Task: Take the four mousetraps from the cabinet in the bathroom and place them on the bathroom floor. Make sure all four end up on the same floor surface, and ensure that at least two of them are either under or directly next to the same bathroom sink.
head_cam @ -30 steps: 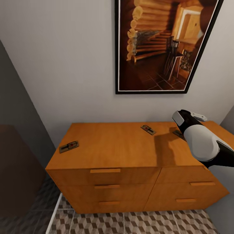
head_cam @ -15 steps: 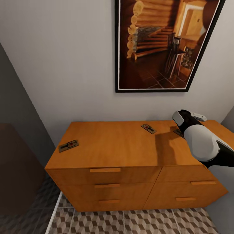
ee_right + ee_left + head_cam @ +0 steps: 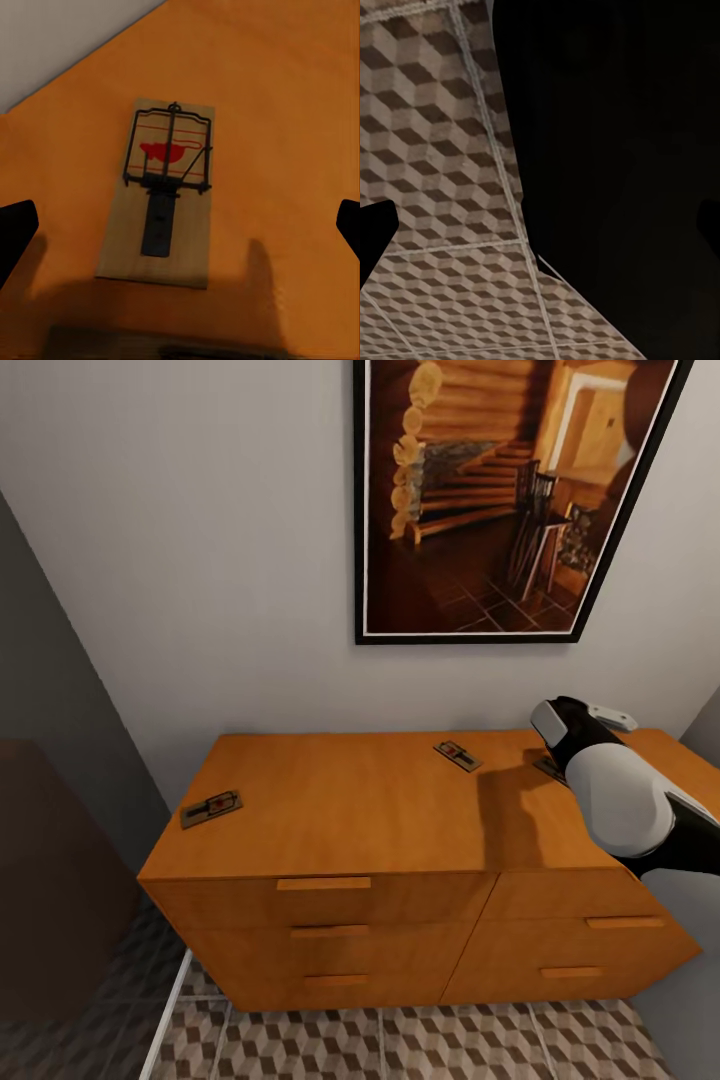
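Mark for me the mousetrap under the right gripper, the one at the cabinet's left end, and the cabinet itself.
mousetrap under the right gripper (image 3: 161,196): right wrist view, on its dark centre bar.
left-end mousetrap (image 3: 211,809): head view, middle of its board.
cabinet (image 3: 350,810): head view, bare part of its top.

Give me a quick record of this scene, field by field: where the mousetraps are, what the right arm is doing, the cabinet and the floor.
cabinet: orange-brown chest, drawers closed
mousetraps on top: left one, middle one near the wall, a third partly behind the right arm
fourth trap: not seen
right gripper: open above the third trap, not touching it
left gripper: over the floor, state unclear
bathroom floor: cube-pattern tiles
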Motion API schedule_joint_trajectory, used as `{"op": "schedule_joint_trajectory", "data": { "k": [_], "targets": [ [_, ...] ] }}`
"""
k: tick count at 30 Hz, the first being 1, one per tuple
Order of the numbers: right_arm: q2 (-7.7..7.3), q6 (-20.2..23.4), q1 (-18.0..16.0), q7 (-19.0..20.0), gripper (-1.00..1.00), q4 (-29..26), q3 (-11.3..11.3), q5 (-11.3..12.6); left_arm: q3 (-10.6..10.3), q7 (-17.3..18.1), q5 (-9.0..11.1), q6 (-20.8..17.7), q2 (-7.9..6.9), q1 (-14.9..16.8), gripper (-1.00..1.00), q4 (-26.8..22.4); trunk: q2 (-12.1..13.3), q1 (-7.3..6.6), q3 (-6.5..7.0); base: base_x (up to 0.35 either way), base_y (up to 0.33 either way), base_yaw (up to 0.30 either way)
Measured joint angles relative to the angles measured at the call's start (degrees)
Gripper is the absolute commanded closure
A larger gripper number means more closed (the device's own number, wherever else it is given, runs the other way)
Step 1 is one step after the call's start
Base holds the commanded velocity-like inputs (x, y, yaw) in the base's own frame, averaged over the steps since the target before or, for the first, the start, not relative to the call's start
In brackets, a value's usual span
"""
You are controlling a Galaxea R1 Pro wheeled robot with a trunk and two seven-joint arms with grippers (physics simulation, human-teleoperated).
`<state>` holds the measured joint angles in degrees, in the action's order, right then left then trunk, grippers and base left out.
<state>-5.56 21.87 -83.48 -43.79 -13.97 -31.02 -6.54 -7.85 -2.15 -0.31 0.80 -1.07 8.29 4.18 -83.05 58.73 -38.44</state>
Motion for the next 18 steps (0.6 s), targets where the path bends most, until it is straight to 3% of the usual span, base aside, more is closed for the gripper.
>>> {"op": "schedule_joint_trajectory", "data": {
  "k": [18],
  "targets": [
    [1.38,-1.23,0.03,0.03,-1.0,1.39,0.0,-0.15,0.0,0.09,0.0,0.0,-0.01,-0.01,-1.0,0.0,0.0,0.0,0.0,0.0,0.0,0.0]
  ]
}}
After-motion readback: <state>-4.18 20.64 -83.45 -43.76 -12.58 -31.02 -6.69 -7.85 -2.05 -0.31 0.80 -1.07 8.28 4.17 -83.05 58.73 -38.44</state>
